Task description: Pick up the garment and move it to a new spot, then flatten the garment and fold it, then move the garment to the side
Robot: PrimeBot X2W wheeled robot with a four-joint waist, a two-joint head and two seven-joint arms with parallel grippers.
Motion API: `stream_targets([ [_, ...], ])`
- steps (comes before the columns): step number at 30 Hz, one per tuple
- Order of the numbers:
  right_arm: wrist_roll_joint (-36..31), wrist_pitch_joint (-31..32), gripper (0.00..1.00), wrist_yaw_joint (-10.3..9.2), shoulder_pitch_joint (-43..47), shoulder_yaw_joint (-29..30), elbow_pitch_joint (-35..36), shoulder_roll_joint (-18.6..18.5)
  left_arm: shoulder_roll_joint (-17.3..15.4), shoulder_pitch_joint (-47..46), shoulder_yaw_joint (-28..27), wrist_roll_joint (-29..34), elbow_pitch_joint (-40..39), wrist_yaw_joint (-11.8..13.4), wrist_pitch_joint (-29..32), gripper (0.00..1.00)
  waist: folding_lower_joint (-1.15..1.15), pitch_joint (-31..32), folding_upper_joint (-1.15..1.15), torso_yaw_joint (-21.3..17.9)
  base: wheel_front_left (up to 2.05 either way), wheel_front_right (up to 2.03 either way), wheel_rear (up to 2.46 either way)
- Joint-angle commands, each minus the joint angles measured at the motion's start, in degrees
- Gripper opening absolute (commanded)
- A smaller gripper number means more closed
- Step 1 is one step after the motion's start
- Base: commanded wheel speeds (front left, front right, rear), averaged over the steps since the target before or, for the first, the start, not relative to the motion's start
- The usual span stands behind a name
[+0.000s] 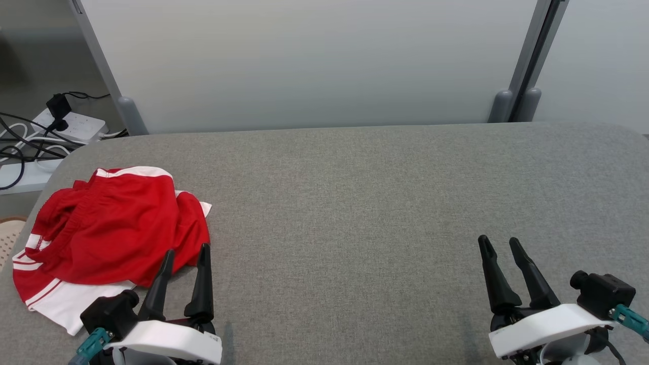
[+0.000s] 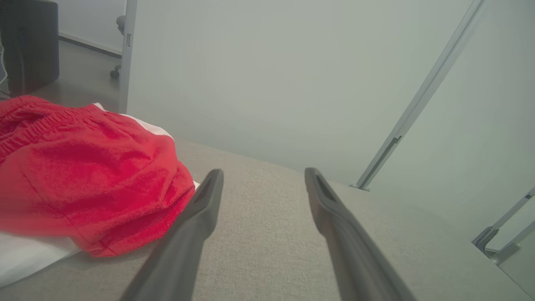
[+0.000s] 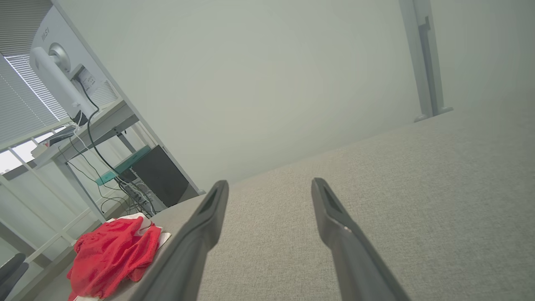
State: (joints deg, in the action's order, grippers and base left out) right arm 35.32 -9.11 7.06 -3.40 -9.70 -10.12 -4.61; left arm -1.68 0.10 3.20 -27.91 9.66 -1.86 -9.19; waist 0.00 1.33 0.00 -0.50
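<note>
**Head view: first pick not yet made, both end effectors released**

You are at the opening step. The red shorts (image 1: 116,218) lie crumpled, white trim showing, on the grey fabric worktop (image 1: 355,203). Your left end effector (image 1: 187,249) hangs at the shorts' near edge, fingers spread and empty; whether a fingertip touches the cloth I cannot tell. Your right end effector (image 1: 499,240), also spread and empty, sits well apart from the shorts. Next, I judge, you need to lower the left end effector onto a raised fold of the shorts and close. Behind the shorts stands a pale partition (image 1: 304,61). Beyond them, off the worktop, lies a power strip (image 1: 76,124) with cables.
</note>
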Motion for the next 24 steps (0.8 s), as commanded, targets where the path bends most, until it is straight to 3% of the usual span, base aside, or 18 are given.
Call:
stream_targets([
  [1,-1.7,-1.1,1.0,0.36,-2.9,-1.2,1.9,-0.9,-0.9,-3.6,-1.0,1.9,-2.1,0.6,-1.0,1.0,0.0,0.0,0.0,0.0,0.0,0.0,0.0],
  [24,-16.5,-4.9,1.0,0.42,-3.7,-5.0,3.9,-1.7,-1.1,-4.4,0.4,17.6,-2.1,1.4,-4.8,1.0,0.0,0.8,0.0,0.2,0.0,0.0,0.0],
])
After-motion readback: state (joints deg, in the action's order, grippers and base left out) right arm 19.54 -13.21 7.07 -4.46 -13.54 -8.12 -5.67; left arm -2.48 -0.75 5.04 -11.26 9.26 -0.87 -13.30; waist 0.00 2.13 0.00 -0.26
